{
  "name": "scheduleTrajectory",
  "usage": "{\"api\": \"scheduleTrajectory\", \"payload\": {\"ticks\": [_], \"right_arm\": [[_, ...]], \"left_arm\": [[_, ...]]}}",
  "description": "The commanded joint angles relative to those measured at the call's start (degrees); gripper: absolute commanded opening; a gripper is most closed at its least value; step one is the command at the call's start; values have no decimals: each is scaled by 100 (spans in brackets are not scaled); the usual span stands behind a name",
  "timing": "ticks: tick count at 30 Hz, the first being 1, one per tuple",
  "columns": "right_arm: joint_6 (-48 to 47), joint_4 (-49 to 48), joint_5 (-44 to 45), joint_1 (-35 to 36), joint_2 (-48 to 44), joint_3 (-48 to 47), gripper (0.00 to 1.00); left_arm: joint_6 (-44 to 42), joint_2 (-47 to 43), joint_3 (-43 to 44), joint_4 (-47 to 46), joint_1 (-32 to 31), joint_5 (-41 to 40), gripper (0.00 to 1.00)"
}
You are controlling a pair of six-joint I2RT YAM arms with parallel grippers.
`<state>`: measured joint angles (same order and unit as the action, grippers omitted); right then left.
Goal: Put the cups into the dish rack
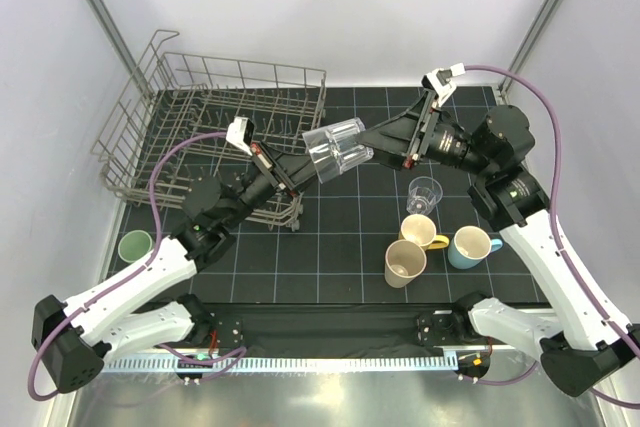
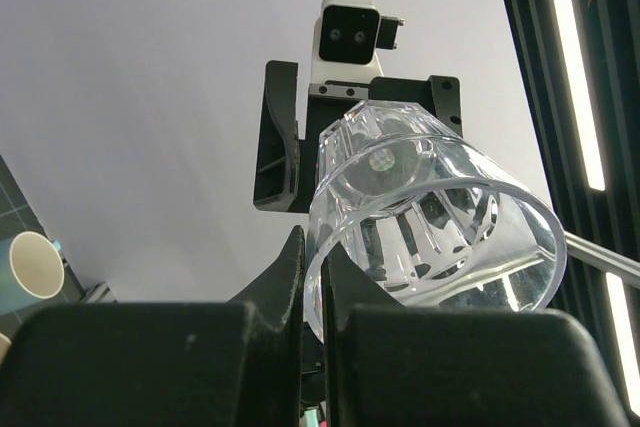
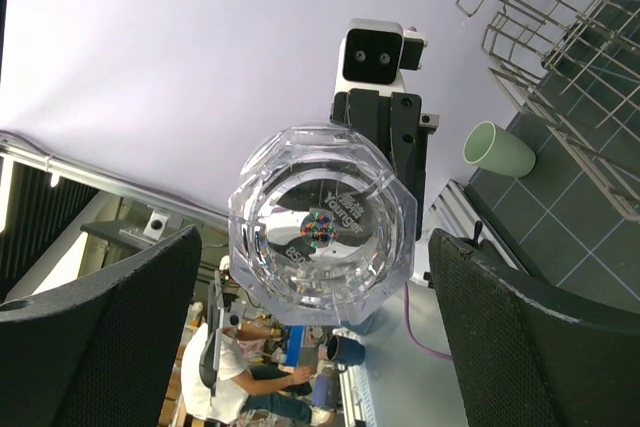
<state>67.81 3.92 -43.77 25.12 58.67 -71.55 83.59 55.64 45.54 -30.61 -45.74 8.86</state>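
Above the counter (image 1: 340, 242), left pincer (image 2: 313, 287) clamps the sideways clear tumbler (image 1: 337, 147) by its rim, base pointing into right pincer's (image 1: 378, 143) parted jaws.

Both the left arm (image 1: 150, 277) and the right arm (image 1: 560, 257) had white shells on the long links and black housings at the joints. A purple cable (image 1: 160, 162) ran back from each pair of jaws. Just behind the jaws sat a white camera box (image 3: 375, 50) with two dark lenses. The right gripper (image 3: 318, 287) had broad, finely textured black fingers (image 3: 110, 327); the left gripper (image 2: 312, 269) had smooth ones.
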Motion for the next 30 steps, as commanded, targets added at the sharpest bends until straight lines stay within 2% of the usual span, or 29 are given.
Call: {"api": "scheduleTrajectory", "payload": {"ticks": [1,6,13,24,26,29,30], "right_arm": [[-22,-287,351,159,-5,-26,93],[-66,-278,466,282,109,-70,91],[-180,-138,597,458,206,-184,80],[-330,-67,730,485,197,-140,82],[-321,-128,694,493,232,-158,72],[-269,-242,624,493,267,-166,39],[-268,-252,615,485,276,-175,23]], "left_arm": [[157,-53,-63,-674,21,107,1],[201,-44,-98,-727,12,195,0],[245,-70,-115,-771,12,247,1],[316,-79,-221,-850,21,247,0],[359,-105,-273,-833,21,265,1],[421,-158,-370,-832,12,186,0],[421,-167,-388,-806,21,160,1]]}}
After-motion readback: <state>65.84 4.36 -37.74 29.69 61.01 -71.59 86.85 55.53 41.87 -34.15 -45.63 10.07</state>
